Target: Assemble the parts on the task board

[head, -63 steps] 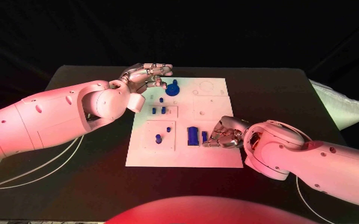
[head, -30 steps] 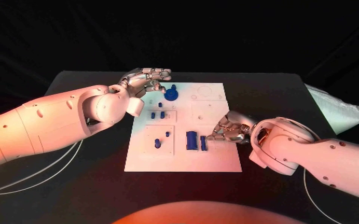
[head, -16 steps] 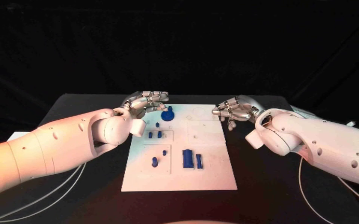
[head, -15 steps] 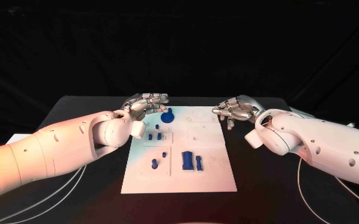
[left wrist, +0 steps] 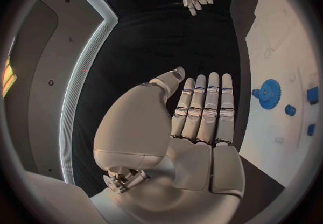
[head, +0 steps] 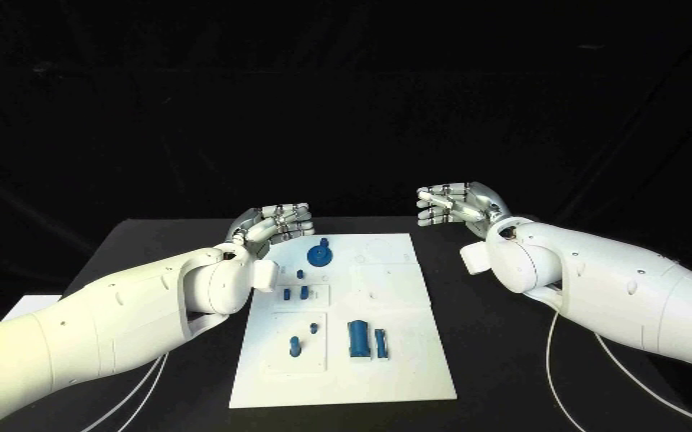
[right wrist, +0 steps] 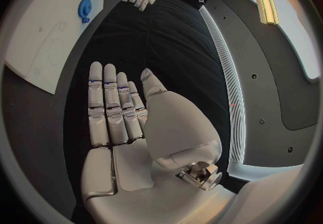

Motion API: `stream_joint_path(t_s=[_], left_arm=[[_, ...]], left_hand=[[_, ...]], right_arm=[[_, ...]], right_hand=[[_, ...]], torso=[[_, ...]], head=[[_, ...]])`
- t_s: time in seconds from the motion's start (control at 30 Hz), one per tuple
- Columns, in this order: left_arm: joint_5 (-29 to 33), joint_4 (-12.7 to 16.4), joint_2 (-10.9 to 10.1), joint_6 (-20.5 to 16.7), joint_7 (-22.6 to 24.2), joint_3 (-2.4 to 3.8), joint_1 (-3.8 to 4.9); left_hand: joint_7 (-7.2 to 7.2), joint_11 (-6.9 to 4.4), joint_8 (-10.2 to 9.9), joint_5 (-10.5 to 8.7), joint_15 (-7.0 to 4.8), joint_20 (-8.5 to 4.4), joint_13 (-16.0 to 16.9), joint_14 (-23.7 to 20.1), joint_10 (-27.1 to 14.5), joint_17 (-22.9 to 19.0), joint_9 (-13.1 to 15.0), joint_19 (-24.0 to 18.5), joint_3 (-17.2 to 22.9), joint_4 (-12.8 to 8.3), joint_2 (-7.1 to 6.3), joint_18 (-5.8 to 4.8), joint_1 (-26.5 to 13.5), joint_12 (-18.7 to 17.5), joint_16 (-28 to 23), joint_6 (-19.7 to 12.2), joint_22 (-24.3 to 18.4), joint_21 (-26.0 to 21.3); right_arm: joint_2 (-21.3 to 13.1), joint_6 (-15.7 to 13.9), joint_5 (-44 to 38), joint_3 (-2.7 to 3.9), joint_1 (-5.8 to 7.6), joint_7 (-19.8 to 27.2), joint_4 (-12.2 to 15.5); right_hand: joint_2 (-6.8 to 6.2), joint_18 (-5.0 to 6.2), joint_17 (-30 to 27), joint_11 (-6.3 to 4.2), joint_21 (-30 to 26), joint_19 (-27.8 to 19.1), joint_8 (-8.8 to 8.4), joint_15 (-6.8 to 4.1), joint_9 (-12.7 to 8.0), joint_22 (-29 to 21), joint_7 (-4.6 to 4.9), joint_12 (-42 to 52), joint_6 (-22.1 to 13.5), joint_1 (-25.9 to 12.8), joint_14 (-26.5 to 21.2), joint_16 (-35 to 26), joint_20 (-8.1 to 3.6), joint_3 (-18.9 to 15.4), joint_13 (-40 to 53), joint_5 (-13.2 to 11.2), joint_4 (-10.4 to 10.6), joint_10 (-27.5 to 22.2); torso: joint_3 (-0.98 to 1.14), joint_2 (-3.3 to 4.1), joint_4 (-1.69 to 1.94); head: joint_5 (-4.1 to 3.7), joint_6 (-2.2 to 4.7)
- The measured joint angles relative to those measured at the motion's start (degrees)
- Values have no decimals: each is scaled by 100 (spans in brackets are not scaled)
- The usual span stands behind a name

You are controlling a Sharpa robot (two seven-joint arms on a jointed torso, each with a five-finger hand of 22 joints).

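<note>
The white task board (head: 413, 370) lies in the middle of the black table. A blue gear (head: 319, 251) stands at its far left. Small blue pegs (head: 296, 293) sit in the middle left, and two upright blue blocks (head: 366, 340) stand nearer me. My left hand (head: 271, 222) hovers off the board's far left corner, fingers straight and empty. My right hand (head: 462, 202) is raised beyond the far right corner, also flat and empty. The left wrist view shows the left hand (left wrist: 202, 111) beside the board (left wrist: 279, 57) and gear (left wrist: 271, 93). The right wrist view shows the right hand (right wrist: 118, 111), board (right wrist: 40, 35) and gear (right wrist: 85, 7).
Black table (head: 548, 352) surrounds the board on all sides. White cables (head: 144, 377) trail from my arms near the table's front corners. A further blue peg (head: 296, 344) stands in the board's near left panel.
My right hand has left the blue blocks and moved across to the board's far right. Both hands have straightened their fingers. The head camera has also shifted.
</note>
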Motion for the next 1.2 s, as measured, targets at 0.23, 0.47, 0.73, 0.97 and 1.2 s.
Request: stream_joint_path(t_s=[0.23, 0.47, 0.73, 0.97, 1.2], left_arm=[[-13, 128, -27, -76, -13, 4, 2], [-106, 652, -129, -570, 42, 48, -14], [-335, 1409, -237, -1626, 244, 106, -32], [-525, 1717, -293, -2396, 422, 129, -41], [-619, 1747, -298, -2703, 514, 130, -43]], left_hand=[[-270, -219, -319, -183, -189, -350, -234, -1343, -1424, -213, -247, -1122, -573, -13, 293, -93, -1882, -254, -383, -1352, -633, -258], [-484, -413, -537, -515, -528, -614, -312, -2363, -2496, -543, -329, -1977, -993, -13, 387, -267, -3287, -433, -665, -2371, -1105, -444], [-799, -766, -582, -620, -702, -830, -331, -3204, -3374, -663, -351, -2683, -1339, -13, 418, -409, -4443, -802, -898, -3207, -1496, -812], [-1034, -874, -605, -648, -752, -1195, -339, -3799, -3997, -693, -359, -3157, -1583, -16, 426, -757, -5260, -919, -1216, -3798, -1770, -944], [-1108, -906, -605, -648, -770, -1361, -342, -4232, -4455, -699, -363, -3525, -1809, -18, 429, -861, -5861, -945, -1419, -4235, -1973, -968]], right_arm=[[-74, -94, 15, 4, -25, -8, 185], [-222, -595, 191, 38, -162, 123, 920], [-465, -1657, 625, 80, -350, 514, 1936], [-566, -2440, 959, 97, -426, 822, 2363], [-578, -2760, 1117, 100, -431, 967, 2402]], right_hand=[[-268, -136, -353, -197, -444, -1433, -250, -340, -274, -213, -281, -257, -1306, -1973, -1580, -268, -284, 67, -319, -272, -67, -1457], [-515, -313, -600, -504, -759, -2521, -312, -460, -467, -556, -493, -442, -2296, -3441, -2787, -452, -496, 83, -532, -470, -83, -2551], [-600, -403, -805, -729, -1022, -3413, -327, -498, -821, -684, -823, -811, -3103, -4650, -3777, -825, -810, 83, -863, -821, -82, -3462], [-627, -721, -1170, -791, -1254, -4052, -327, -507, -993, -716, -1038, -942, -3682, -5509, -4481, -925, -1043, 98, -1086, -984, -98, -4101], [-631, -895, -1301, -808, -1575, -4511, -349, -510, -1040, -727, -1102, -972, -4098, -6126, -4987, -956, -1114, 98, -1151, -1015, -98, -4567]], torso=[[21, 1, 53], [118, 9, 252], [154, 12, 330], [161, 13, 341], [163, 13, 343]], head=[[-40, 68], [-142, 270], [-166, 316], [-168, 319], [-168, 320]])
